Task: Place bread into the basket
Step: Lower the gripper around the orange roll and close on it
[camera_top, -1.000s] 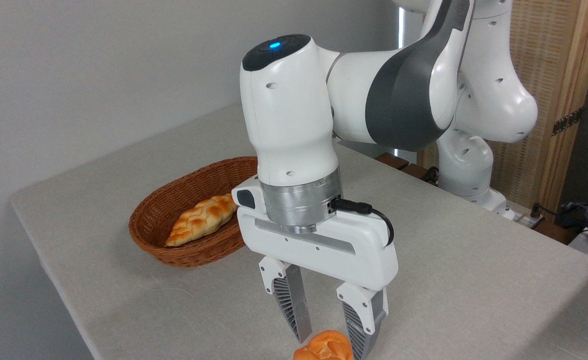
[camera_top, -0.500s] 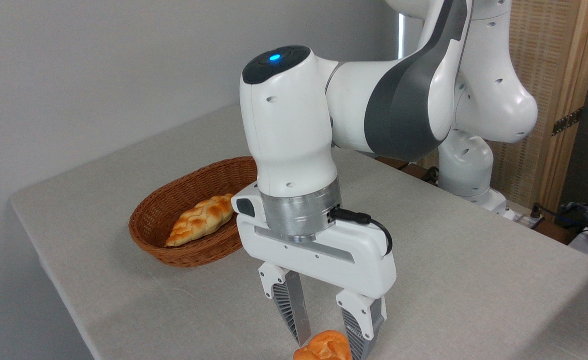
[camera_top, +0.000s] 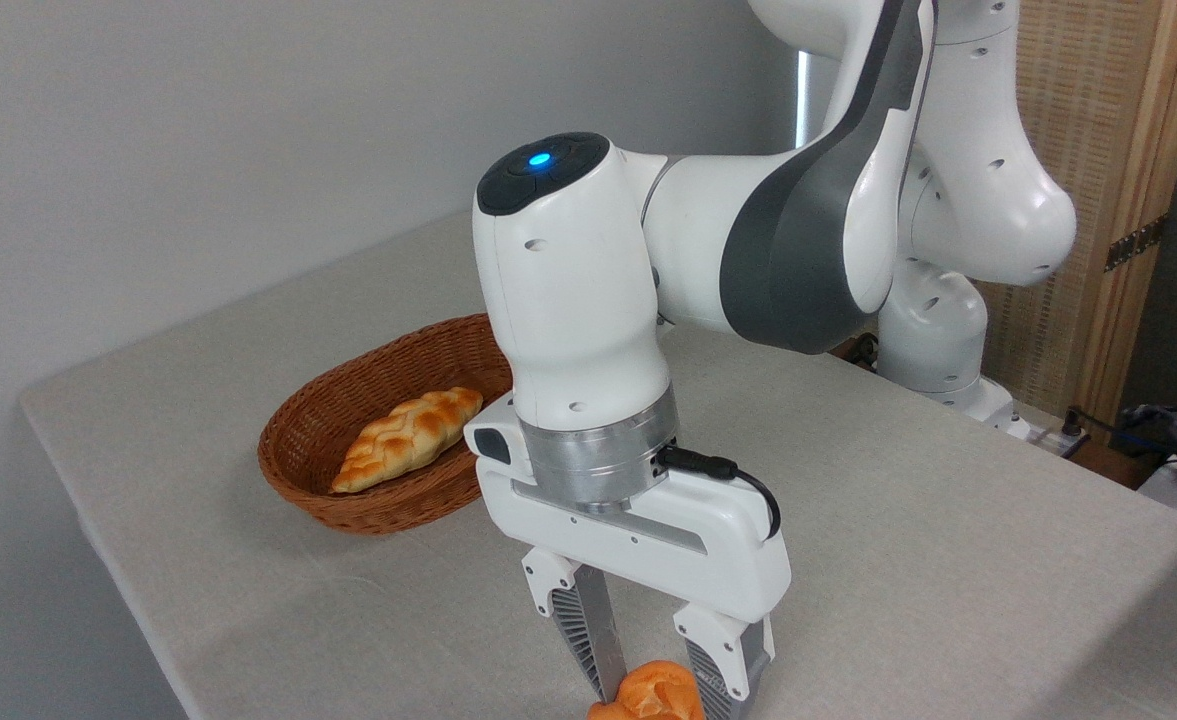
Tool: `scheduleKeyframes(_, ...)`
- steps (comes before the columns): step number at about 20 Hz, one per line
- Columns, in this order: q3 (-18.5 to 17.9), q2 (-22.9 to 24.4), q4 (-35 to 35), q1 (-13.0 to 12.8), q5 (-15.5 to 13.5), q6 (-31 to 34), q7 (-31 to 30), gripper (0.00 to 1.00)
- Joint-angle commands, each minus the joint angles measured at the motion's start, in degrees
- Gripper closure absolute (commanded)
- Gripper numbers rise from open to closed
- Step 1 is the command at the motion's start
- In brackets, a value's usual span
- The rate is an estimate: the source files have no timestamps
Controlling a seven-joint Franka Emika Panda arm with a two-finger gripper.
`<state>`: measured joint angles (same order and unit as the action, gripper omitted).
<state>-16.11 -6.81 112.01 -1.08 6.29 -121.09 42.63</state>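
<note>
Since the earlier frames your arm [camera_top: 748,240] has dropped lower, and the gripper [camera_top: 660,690] now straddles the bread [camera_top: 653,693] at the bottom edge of the frame, centre-right. You can see its fingers [camera_top: 588,640] standing spread, one on each side of the bun; whether they already press its crust you cannot tell, since the fingertips run out of the picture. Bread sits on the grey table [camera_top: 948,560], well apart from the basket [camera_top: 348,440]. Farther back, at centre-left, that wicker basket holds a braided loaf [camera_top: 406,437] lying along its floor. Behind it all, a plain wall [camera_top: 198,150] fills the upper left.
</note>
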Motion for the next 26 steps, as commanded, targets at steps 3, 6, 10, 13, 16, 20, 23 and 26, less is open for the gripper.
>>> scheduleKeyframes(3, -0.68, -0.13, 0.4, -0.41, 1.36, -0.99, 1.75, 0.0)
scheduleKeyframes(6, -0.68, -0.57, 0.67, -0.32, 1.36, -0.99, 1.75, 0.0)
scheduleKeyframes(10, -0.68, -0.92, 0.67, -0.41, 1.27, -1.08, 1.75, 0.0)
scheduleKeyframes(13, -0.68, -1.01, 0.67, -0.32, 1.27, -1.08, 1.75, 0.11)
scheduleKeyframes(16, -0.68, -1.19, 0.67, -0.32, 1.18, -0.99, 1.93, 0.37)
scheduleKeyframes(20, -0.59, -1.27, 0.67, -0.32, 1.18, -0.99, 2.98, 0.61)
scheduleKeyframes(23, -0.59, -1.27, 0.58, -0.32, 1.18, -0.99, 2.98, 0.61)
scheduleKeyframes(26, -0.59, -1.27, 0.67, -0.32, 1.1, -0.99, 2.98, 0.61)
